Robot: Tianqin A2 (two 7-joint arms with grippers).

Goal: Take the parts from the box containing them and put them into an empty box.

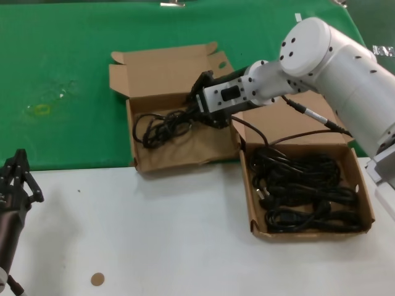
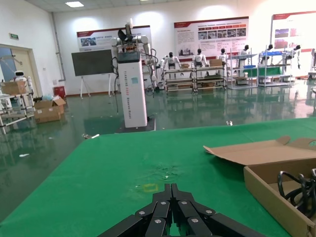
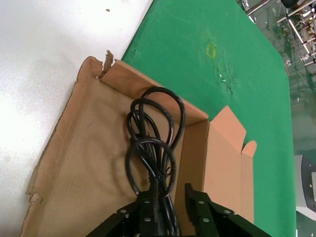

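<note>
The nearly square box (image 1: 185, 153) (image 3: 89, 163) lies left of the long box (image 1: 308, 235). One black cord bundle (image 1: 162, 126) (image 3: 153, 138) lies in the square one. My right gripper (image 1: 197, 103) (image 3: 169, 193) hangs over that box's far right corner, open. The cord runs along one finger (image 3: 147, 205), and bare cardboard shows between the cord and the other finger. Several more cords (image 1: 302, 185) fill the long box. My left gripper (image 1: 17, 168) (image 2: 171, 186) is shut and empty, above the table's left edge. In its wrist view the square box's wall (image 2: 276, 197) and the cord (image 2: 296, 190) show.
Both boxes straddle the line between the green cloth (image 1: 62, 80) and the white table (image 1: 154, 234). The square box's lid (image 1: 166, 68) lies open behind it. My right arm (image 1: 333, 55) spans the long box's lid. A small brown disc (image 1: 97, 279) lies near the front.
</note>
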